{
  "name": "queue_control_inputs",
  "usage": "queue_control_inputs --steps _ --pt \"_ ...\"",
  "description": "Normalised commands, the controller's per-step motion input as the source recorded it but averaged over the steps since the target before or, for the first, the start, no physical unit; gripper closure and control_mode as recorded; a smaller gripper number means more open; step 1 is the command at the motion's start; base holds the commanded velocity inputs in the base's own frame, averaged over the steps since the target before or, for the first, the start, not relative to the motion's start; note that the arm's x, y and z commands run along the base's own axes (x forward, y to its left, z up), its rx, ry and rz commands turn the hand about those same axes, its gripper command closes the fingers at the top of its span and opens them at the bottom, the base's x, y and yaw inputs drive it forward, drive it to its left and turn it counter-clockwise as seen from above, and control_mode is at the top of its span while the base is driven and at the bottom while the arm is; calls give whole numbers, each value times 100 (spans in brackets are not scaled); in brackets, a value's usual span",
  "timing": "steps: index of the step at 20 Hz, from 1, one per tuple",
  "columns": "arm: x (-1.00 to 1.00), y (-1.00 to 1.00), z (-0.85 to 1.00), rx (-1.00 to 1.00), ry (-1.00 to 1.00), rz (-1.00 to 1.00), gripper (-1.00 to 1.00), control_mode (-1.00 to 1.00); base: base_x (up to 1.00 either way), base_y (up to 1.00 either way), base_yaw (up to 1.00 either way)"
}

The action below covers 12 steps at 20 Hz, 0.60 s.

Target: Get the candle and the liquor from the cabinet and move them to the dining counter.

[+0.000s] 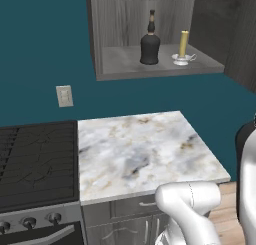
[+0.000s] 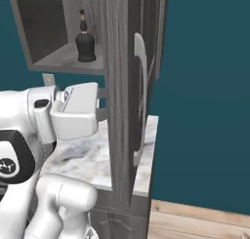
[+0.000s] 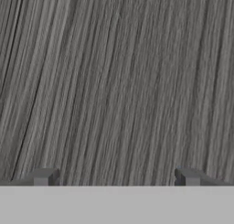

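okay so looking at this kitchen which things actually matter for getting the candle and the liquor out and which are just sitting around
Part of the job:
- candle
- liquor
- cabinet, door open
- gripper, open, facing the cabinet door

Just there:
- small marble worktop
- stove
- wall outlet

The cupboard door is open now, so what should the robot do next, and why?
Probably pull the gripper back from the cabinet door and swing it round toward the open shelf. The gripper is open and holds nothing, with its tips right up against the door's wood, while the black bottle and the candle stand untouched on the shelf.
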Motion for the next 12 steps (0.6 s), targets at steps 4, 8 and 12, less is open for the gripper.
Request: queue_control_inputs --steps 4,8,12 --pt "10 -38 0 0 2 0 -100 -100 0 0 0" --pt "13 -37 0 0 0 1 -100 -100 0 0 0" --pt "21 -30 0 0 0 0 -100 -100 0 0 0"
